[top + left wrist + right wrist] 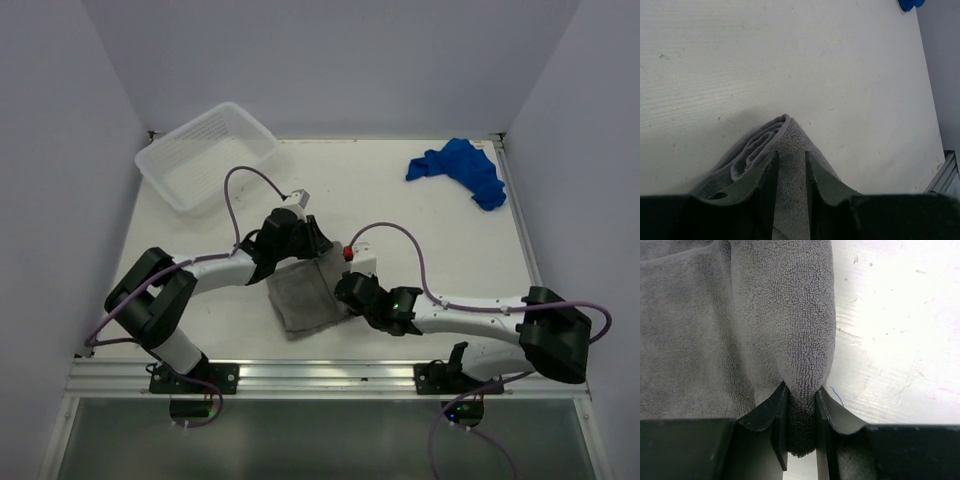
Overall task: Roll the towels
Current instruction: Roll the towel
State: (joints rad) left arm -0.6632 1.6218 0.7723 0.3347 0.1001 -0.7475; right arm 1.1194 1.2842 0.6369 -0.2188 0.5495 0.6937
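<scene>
The grey towel [300, 298] lies on the table between the two arms, partly folded over along its right side. My left gripper [316, 248] is at its far corner, and in the left wrist view the grey towel [757, 147] bunches in folds around the left gripper [791, 156], which is partly open. My right gripper [350, 290] pinches the near right edge. The right wrist view shows the grey towel [790, 315] as a thick rounded fold squeezed inside the right gripper [801, 390]. The blue towel [460, 170] lies crumpled at the far right, its corner [910, 4] just visible.
A translucent white ribbed basket [205, 155] stands at the far left corner of the table. White walls close in the table on the left, back and right. A metal rail [320, 378] runs along the near edge by the arm bases.
</scene>
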